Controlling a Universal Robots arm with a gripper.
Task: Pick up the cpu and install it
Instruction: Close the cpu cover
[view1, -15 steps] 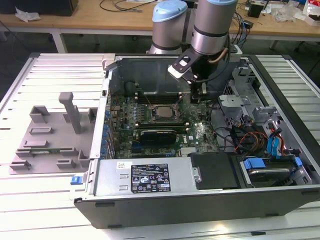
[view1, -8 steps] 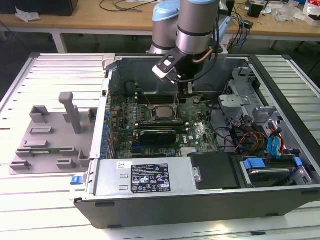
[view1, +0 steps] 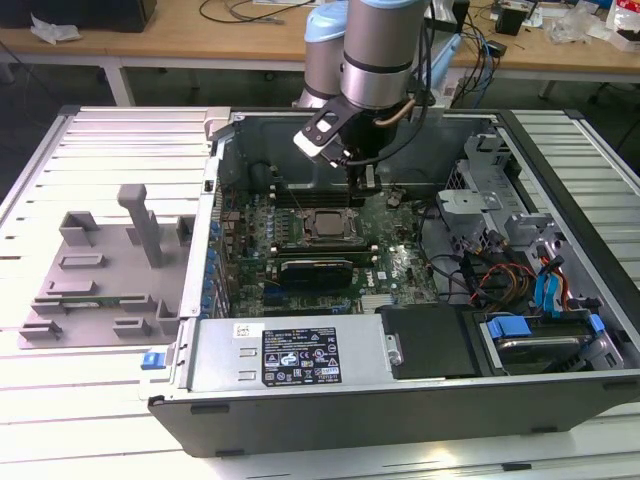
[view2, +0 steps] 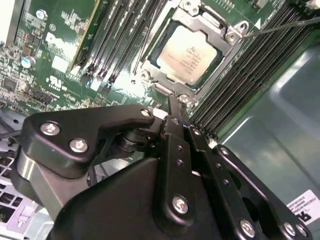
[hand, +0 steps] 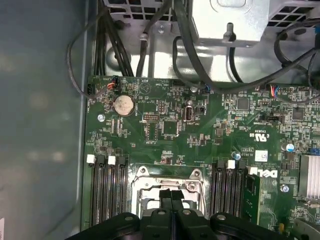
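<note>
**1. Surface / room.** PC case (view1: 400, 400) lies on its side, open, on a white slatted table (view1: 90, 140). A grey fixture tray (view1: 100, 270) sits on the table just beside the case, at the exterior view's left. Wooden benches (view1: 200, 45) with cables run along the back of the room.

**2. Task item.** The cpu (view1: 325, 225) sits flat inside the socket frame (view1: 300, 238) on the green motherboard (view1: 400, 265), approx. mid-case. In the second wrist view its silvery top (view2: 189, 54) faces up, square to the frame (view2: 155, 75), with memory slots (view2: 245, 70) alongside.

**3. Claw.** The gripper (view1: 362, 185) hangs inside the case, near the socket edge, w/ its 2 fingers pressed together and nothing between them (see both wrist views (view2: 171, 107) (hand: 171, 192)).

**4. Hidden / unclear.**
- The arm (view1: 380, 50) is cut off at the exterior view's upper edge.
- The gripper body blocks much of the board in the second wrist view.
- In the first wrist view the fingers cover part of the socket frame (hand: 167, 175); a coin cell (hand: 123, 105) and board beyond are visible.
- Fingertip-to-frame contact: cannot tell.
</note>
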